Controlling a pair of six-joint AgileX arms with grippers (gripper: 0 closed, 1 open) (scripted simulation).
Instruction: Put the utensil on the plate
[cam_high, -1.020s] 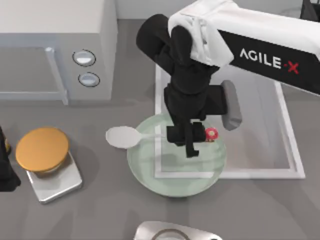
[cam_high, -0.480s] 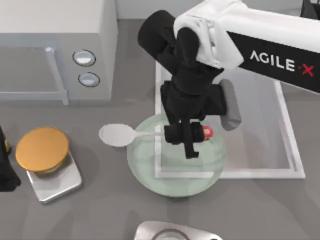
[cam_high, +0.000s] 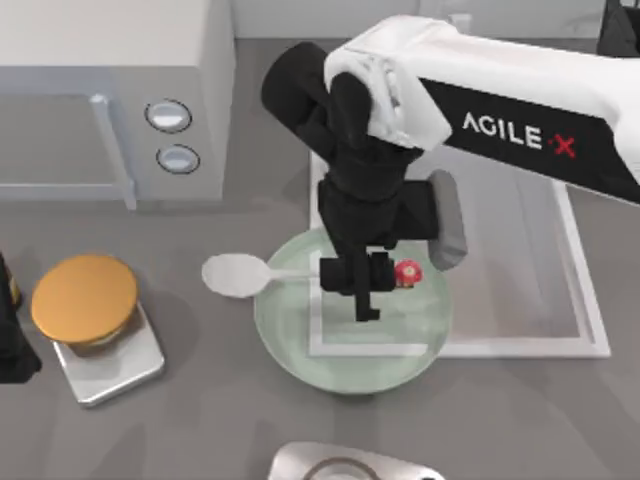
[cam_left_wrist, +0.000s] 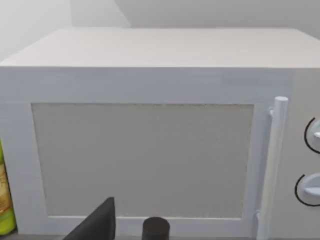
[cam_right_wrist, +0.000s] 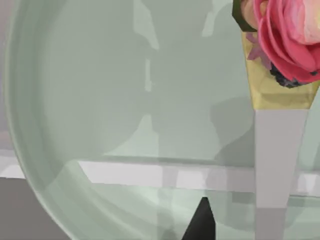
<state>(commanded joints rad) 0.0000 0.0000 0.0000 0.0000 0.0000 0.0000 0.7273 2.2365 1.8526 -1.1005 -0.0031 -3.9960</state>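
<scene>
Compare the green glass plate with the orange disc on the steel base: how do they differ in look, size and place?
The plate is pale green and see-through; the orange disc is opaque. The plate is much the wider. The plate lies flat on the table near the middle, under the right pincer and the spoon; the disc sits raised on a square steel base at the table's left, with nothing on it. Both are round.

Right arm: white link lettered AGILE·X runs from the top view's upper right toward frame centre, ending in a black wrist pointing down.
Right end effector (cam_high: 366, 285): just below frame centre, black fingers closed on the thin pale handle of the small white spoon (cam_high: 236, 274).
Left arm: black part at the lower-left frame edge, parked.
</scene>
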